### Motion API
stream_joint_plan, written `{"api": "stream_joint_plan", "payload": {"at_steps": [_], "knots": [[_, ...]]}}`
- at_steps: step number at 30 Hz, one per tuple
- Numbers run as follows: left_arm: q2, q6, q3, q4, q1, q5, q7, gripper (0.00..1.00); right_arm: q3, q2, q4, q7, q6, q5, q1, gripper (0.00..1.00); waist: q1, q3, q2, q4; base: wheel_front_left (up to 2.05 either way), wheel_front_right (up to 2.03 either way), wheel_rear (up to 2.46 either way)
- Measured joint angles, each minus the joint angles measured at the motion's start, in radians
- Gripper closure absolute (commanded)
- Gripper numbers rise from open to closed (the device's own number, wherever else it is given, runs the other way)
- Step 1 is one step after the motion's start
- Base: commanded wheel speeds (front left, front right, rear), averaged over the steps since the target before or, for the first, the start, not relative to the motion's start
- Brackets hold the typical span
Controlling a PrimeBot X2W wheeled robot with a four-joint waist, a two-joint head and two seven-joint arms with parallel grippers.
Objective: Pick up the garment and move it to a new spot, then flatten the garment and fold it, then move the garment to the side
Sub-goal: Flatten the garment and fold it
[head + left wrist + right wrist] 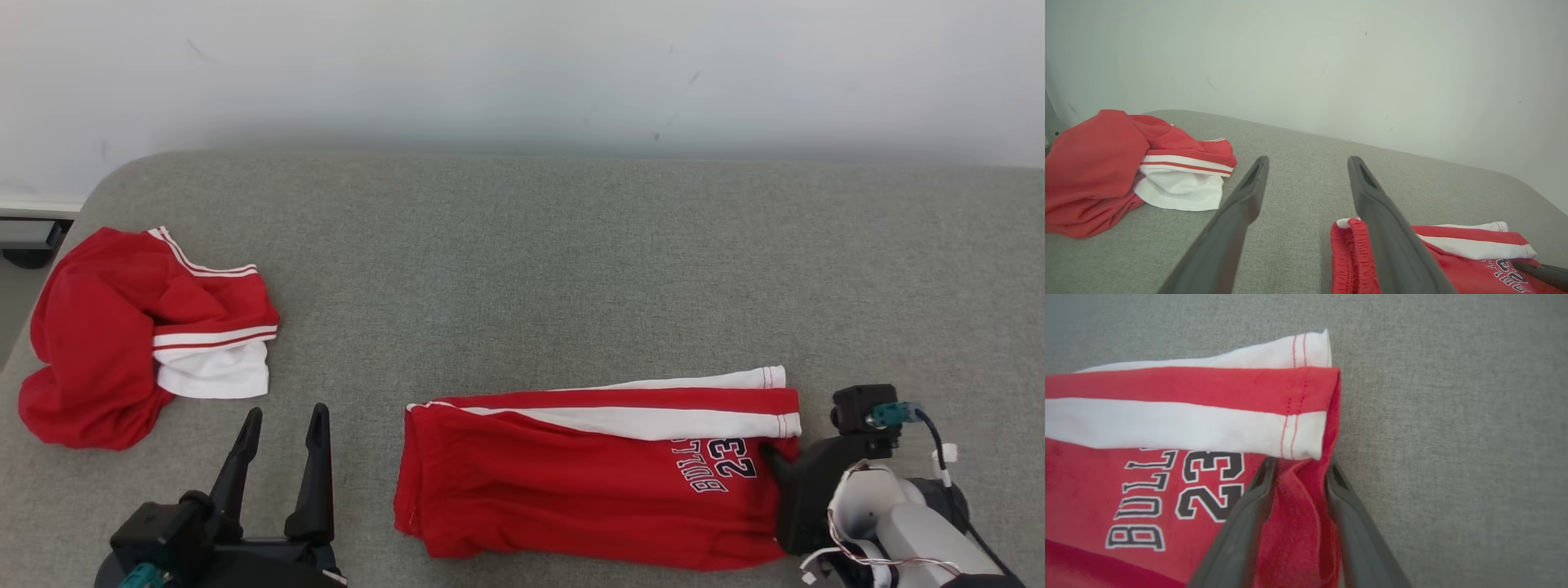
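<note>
right gripper [1300, 465] pinching hem of folded red shorts [571, 498]; left gripper [286, 411] wide open, holding nothing

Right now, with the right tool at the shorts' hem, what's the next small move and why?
Probably close the right tool fully: its fingers straddle a raised ridge of the red shorts at the hem corner, and a firm pinch isn't evident yet. The left tool stands open, clear of the cloth.
</note>
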Motion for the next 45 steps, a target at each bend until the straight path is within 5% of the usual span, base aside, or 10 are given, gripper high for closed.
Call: {"api": "stream_joint_plan", "payload": {"at_steps": [8,18,24,35,41,45], "knots": [[-0.005,0.0,0.006,0.014,0.001,0.0,0.003,0.0,0.001,0.007,0.041,0.007,0.051,0.008,-0.035,1.0,0.0001,-0.009,0.0001,-0.016,0.0,0.0,0.0],[-0.008,0.0,0.006,0.025,0.004,0.0,0.009,0.0,-0.002,-0.125,0.044,0.034,0.132,0.0,-0.06,1.0,0.0,-0.033,0.0,-0.045,0.0,0.0,0.0],[-0.014,0.0,0.002,0.045,0.005,-0.004,0.016,0.0,-0.032,-0.102,-0.072,0.143,0.181,0.185,-0.058,1.0,-0.0001,-0.045,0.0001,-0.062,0.0,0.0,0.0],[-0.03,-0.001,-0.013,0.069,0.005,-0.011,0.022,0.0,-0.022,-0.047,-0.335,0.394,0.181,0.488,0.006,1.0,-0.0001,-0.068,0.0,-0.053,0.0,0.0,0.0],[-0.034,-0.001,-0.019,0.072,0.005,-0.012,0.022,0.0,-0.022,-0.001,-0.428,0.449,0.179,0.547,0.006,1.0,-0.0001,-0.068,0.0,-0.035,0.0,0.0,0.0],[-0.043,-0.002,-0.03,0.077,0.003,-0.012,0.022,0.0,-0.036,0.039,-0.449,0.447,0.116,0.56,0.003,1.0,0.0,-0.063,0.0,-0.019,0.0,0.0,0.0]]}}
